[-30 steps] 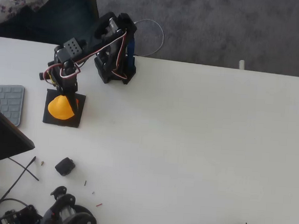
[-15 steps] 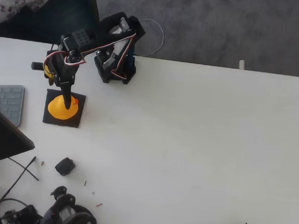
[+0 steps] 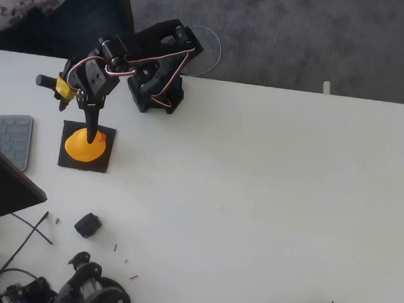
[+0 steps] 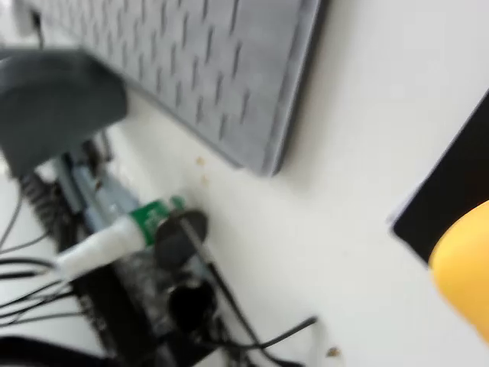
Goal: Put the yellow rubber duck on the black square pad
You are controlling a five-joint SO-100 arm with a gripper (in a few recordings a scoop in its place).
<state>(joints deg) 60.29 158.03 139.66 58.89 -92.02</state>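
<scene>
We see duck (image 3: 82, 147) on pad (image 3: 86, 147), gripper (image 3: 92, 134) at its 12 o'clock, grip unclear; next: back off w/o nudging.

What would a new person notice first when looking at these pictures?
The bright yellow rubber duck stands out, sitting on the black square pad near the left edge of the white table in the overhead view. The black arm's end effector hangs just above the duck. A grey keyboard lies to the pad's left.
</scene>
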